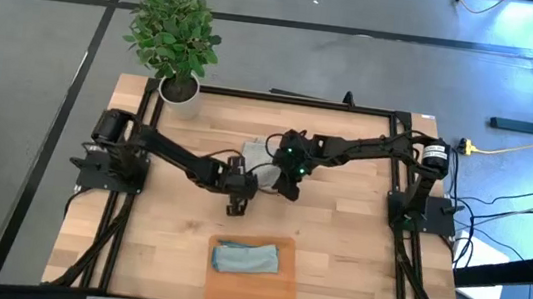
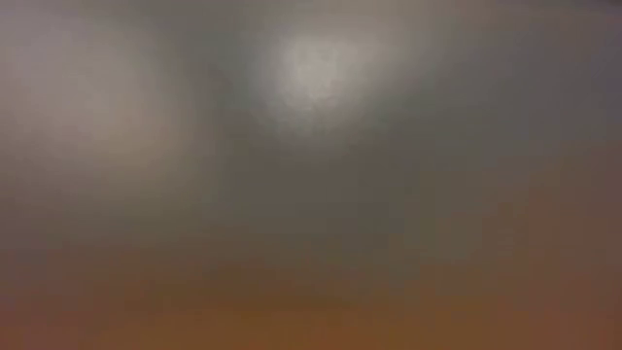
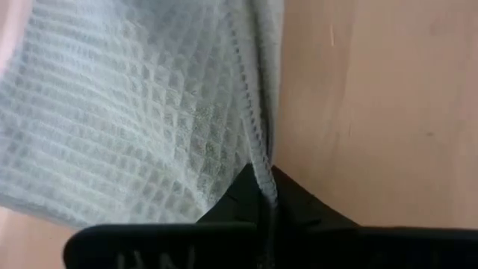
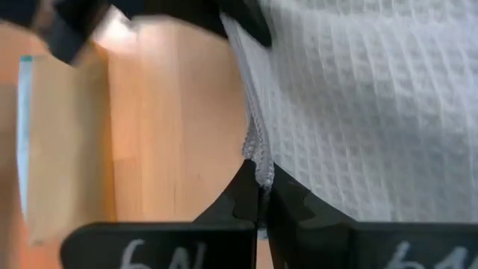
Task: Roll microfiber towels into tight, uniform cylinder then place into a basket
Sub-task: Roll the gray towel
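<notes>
Held up mid-frame over the counter: grey towel, soft, light, limp waffle weave. Left gripper and right gripper, jaws clamped on its hem. Best held by edges. Blue towel, in tray, lower centre.

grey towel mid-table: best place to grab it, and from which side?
By its hemmed edge, coming in low along the table. The grey towel is held up, and the border gives the fingers a lip. Both tools are shut on the hem: left tool, right tool.
</notes>
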### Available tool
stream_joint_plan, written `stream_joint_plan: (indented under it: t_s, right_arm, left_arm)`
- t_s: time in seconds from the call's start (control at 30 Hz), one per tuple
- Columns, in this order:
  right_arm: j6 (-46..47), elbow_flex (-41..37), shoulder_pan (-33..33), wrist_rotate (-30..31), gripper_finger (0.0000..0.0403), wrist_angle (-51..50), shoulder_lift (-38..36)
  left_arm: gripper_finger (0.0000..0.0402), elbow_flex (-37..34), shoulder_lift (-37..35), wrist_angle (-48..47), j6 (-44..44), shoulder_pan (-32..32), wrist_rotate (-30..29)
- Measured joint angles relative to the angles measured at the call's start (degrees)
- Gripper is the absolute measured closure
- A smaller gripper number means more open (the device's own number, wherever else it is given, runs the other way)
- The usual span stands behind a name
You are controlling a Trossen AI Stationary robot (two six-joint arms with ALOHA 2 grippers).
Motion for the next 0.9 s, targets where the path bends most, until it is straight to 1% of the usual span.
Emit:
stream_joint_plan:
  t_s: [0.07, 0.13, 0.23, 0.4, 0.5, 0.57, 0.67, 0.77, 0.9]
  right_arm:
    - [0.0, 0.0, 0.0, 1.0, 0.0395, -1.7, 0.0]
    - [0.3, 0.0, 0.0, 1.8, 0.0396, -2.7, 0.0]
    - [1.2, 0.0, 0.0, 2.0, 0.0396, -3.5, 0.0]
    - [3.4, 0.1, 0.1, 1.8, 0.0396, -4.6, 0.0]
    - [3.5, 0.2, 1.0, 0.4, 0.0396, -5.2, 0.0]
    - [3.5, 0.2, 2.0, -1.6, 0.0396, -5.3, 0.0]
    - [3.8, 0.1, 3.7, -4.0, 0.0396, -5.4, 0.0]
    - [6.1, 0.0, 4.8, -3.3, 0.0396, -6.6, -0.1]
    - [9.9, 0.0, 4.9, 0.1, 0.0396, -6.6, -0.1]
  left_arm:
    - [0.0400, 0.0, -1.7, -0.4, 1.1, 0.9, 0.8]
    - [0.0401, -0.1, -2.9, -0.4, 2.9, 2.2, 3.3]
    - [0.0401, -0.1, -4.4, -0.6, 3.6, 4.2, 8.6]
    - [0.0401, 0.0, -5.3, -1.4, 3.6, 6.8, 20.0]
    - [0.0401, 1.4, -5.3, -5.0, 3.4, 7.5, 25.0]
    - [0.0401, 2.7, -5.3, -8.3, 3.6, 7.4, 26.9]
    - [0.0402, 4.8, -5.3, -12.9, 6.4, 7.9, 29.5]
    - [0.0401, 6.3, -5.3, -16.9, 9.2, 8.8, 31.4]
    - [0.0401, 6.3, -5.3, -17.4, 11.1, 10.1, 30.6]
